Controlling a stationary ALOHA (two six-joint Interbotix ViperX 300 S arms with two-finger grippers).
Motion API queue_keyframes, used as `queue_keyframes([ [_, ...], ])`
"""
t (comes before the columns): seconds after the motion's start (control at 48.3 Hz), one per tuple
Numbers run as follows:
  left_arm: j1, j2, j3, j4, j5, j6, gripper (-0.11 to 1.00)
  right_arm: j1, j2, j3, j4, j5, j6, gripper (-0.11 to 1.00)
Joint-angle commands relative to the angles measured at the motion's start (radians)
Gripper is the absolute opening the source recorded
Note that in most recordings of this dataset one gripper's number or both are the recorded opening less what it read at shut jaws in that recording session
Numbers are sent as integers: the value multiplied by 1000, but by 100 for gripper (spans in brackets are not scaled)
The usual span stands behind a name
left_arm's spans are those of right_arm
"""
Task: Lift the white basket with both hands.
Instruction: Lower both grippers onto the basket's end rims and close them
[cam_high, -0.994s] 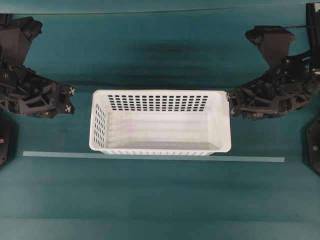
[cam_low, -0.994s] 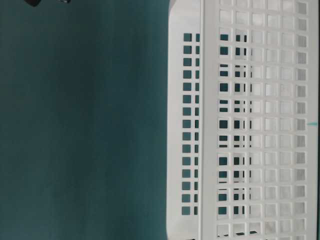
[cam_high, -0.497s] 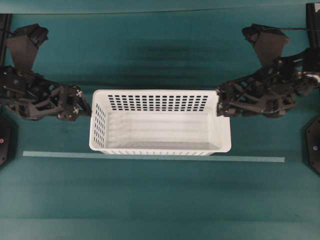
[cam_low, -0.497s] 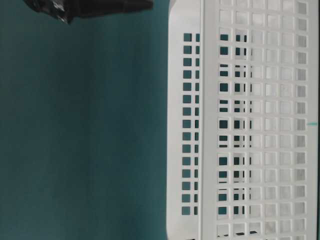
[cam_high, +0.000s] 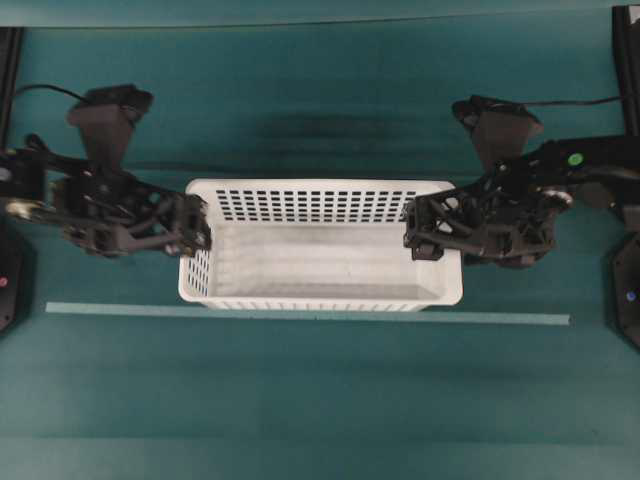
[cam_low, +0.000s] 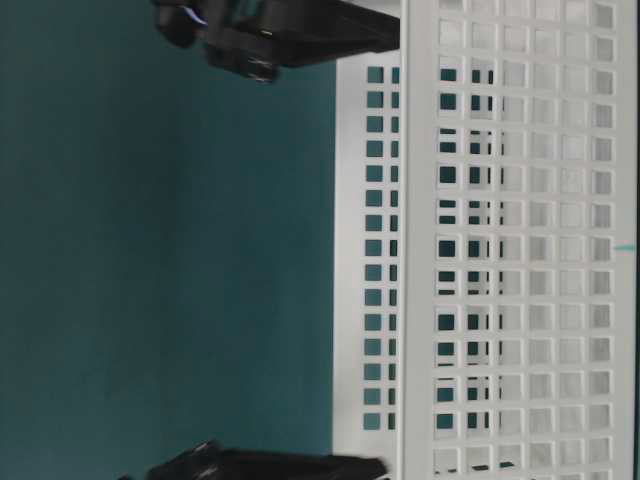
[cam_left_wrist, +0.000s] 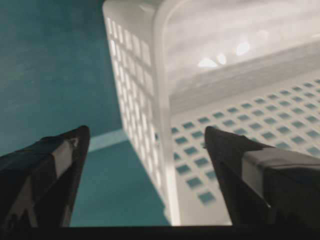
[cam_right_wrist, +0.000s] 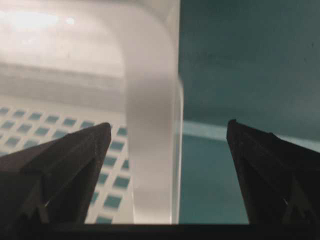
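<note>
The white basket stands on the teal table at the middle, empty. My left gripper is open at the basket's left end. In the left wrist view one finger is outside the end wall and one inside, with the rim between them, not touching. My right gripper is open at the right end. In the right wrist view it straddles the rim the same way, apart from it. The table-level view shows the basket wall with a black gripper at each end.
A pale tape strip runs across the table just in front of the basket. Black arm bases sit at the far left and far right edges. Teal tabletop lies before and behind the basket.
Both grippers have moved inward from beside the basket to its two ends, and now straddle the end walls. The basket has not moved.
</note>
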Motion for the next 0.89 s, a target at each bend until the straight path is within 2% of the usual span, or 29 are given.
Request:
queue_keyframes([
  [0.0, -5, 58, -6, 5, -29, -3, 95, 5, 49, 2, -3, -41, 6, 97],
  [0.145, -9, 120, -21, 5, -43, -6, 95, 5, 80, 6, -3, -74, 26, 97],
  [0.476, -11, 149, -29, 5, -57, -12, 95, 5, 98, 0, -2, -75, 32, 95],
  [0.745, -11, 184, -34, 5, -130, -14, 94, 5, 103, -6, -2, -77, 32, 95],
  [0.869, -11, 190, -41, 5, -132, -12, 92, 0, 104, -6, 2, -78, 32, 89],
])
